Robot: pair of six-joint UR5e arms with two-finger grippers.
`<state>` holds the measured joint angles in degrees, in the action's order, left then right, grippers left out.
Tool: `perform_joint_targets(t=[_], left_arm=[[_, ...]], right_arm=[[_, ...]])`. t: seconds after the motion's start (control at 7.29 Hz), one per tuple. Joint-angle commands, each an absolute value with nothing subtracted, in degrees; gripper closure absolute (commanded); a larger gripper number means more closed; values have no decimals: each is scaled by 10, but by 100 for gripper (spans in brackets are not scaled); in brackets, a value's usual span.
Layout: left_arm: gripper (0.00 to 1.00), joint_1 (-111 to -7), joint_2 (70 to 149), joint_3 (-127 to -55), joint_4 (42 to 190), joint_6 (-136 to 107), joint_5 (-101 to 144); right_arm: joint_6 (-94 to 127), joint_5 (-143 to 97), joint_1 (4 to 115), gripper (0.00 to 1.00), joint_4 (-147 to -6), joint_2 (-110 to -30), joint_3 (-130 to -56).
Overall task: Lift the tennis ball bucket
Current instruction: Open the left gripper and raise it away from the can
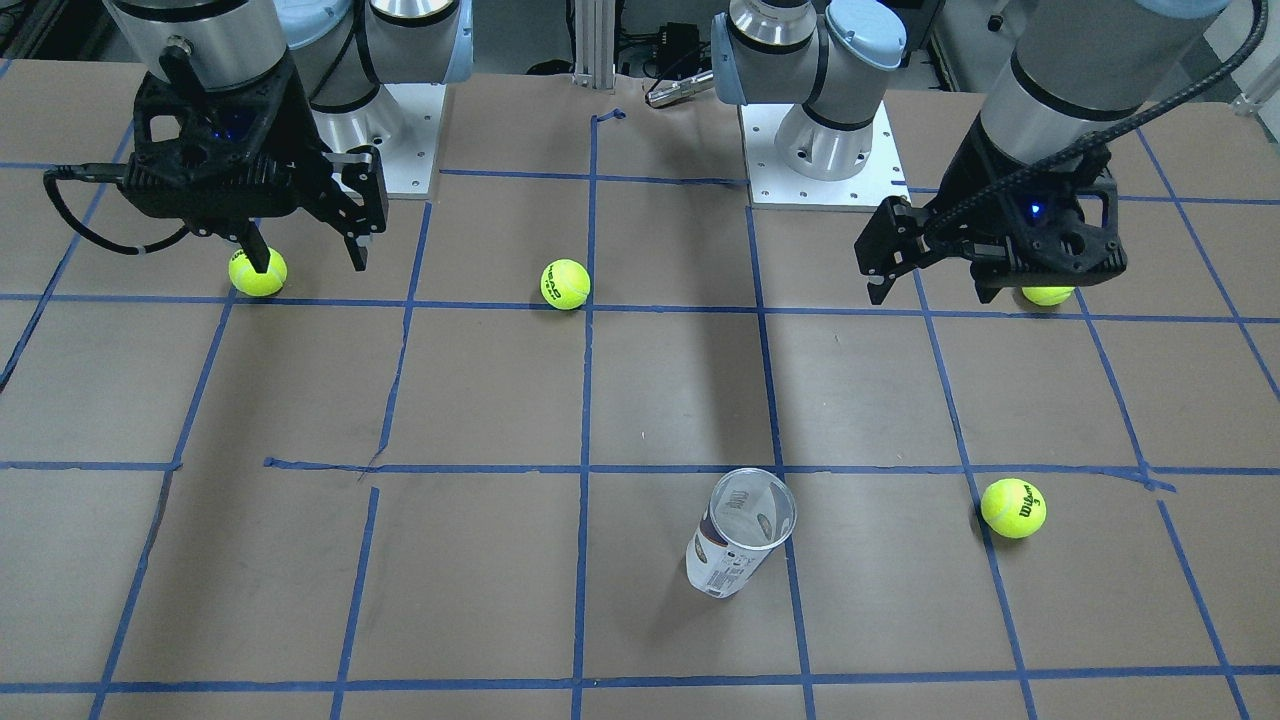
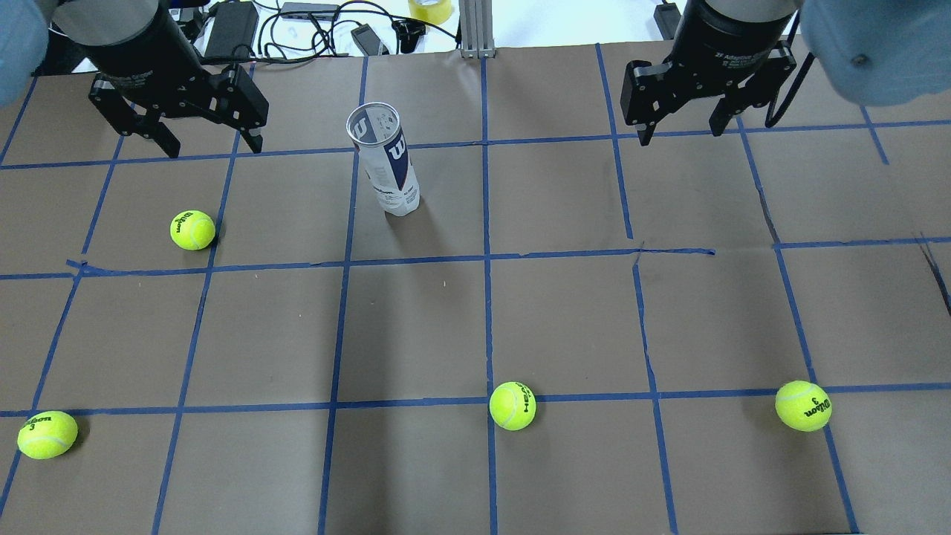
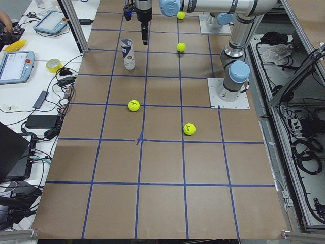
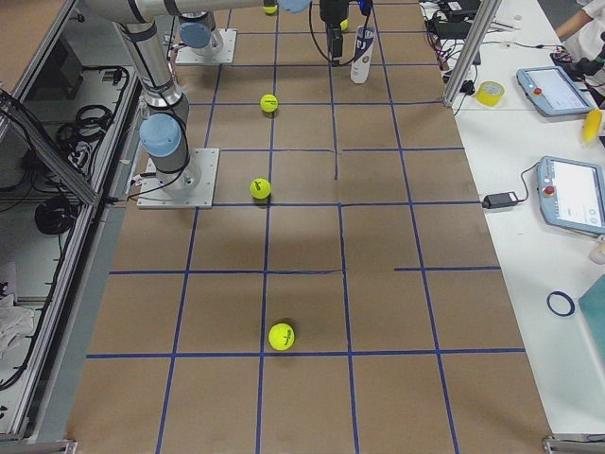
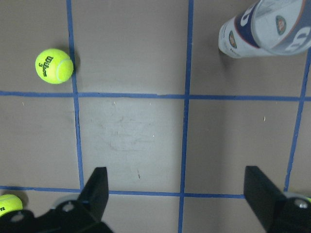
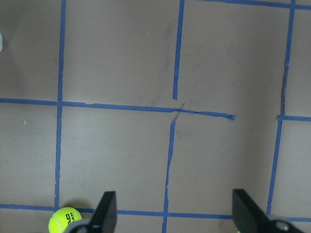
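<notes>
The tennis ball bucket (image 2: pixel 390 167) is a clear can with a white and navy label. It stands upright, open-topped and empty, on the brown table; it also shows in the front view (image 1: pixel 740 535) and at the top right of the left wrist view (image 5: pixel 262 29). My left gripper (image 2: pixel 214 148) is open and empty. It hovers above the table to the bucket's left, apart from it, and shows in the front view (image 1: pixel 930 295) and its own wrist view (image 5: pixel 179 194). My right gripper (image 2: pixel 680 136) is open and empty, far to the bucket's right, and shows in its own wrist view (image 6: pixel 177 213).
Several yellow-green tennis balls lie loose on the table: one (image 2: pixel 192 229) near my left gripper, one (image 2: pixel 47 434) at the near left, one (image 2: pixel 513 406) in the near middle, one (image 2: pixel 803 406) at the near right. Cables and devices (image 2: pixel 297 22) lie beyond the far edge.
</notes>
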<state>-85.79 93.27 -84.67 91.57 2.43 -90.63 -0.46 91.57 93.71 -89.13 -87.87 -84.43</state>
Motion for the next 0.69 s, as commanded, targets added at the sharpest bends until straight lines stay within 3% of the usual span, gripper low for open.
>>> perform_joint_targets(t=[0.0, 0.27, 0.55], left_arm=[[0, -854, 916, -868, 909, 47, -897], [0, -855, 913, -871, 910, 45, -898], [0, -855, 913, -872, 911, 42, -898]], right_arm=[[-4, 913, 918, 0, -871, -877, -843], [-4, 918, 913, 6, -894, -878, -843], [-4, 913, 913, 54, -897, -883, -843]])
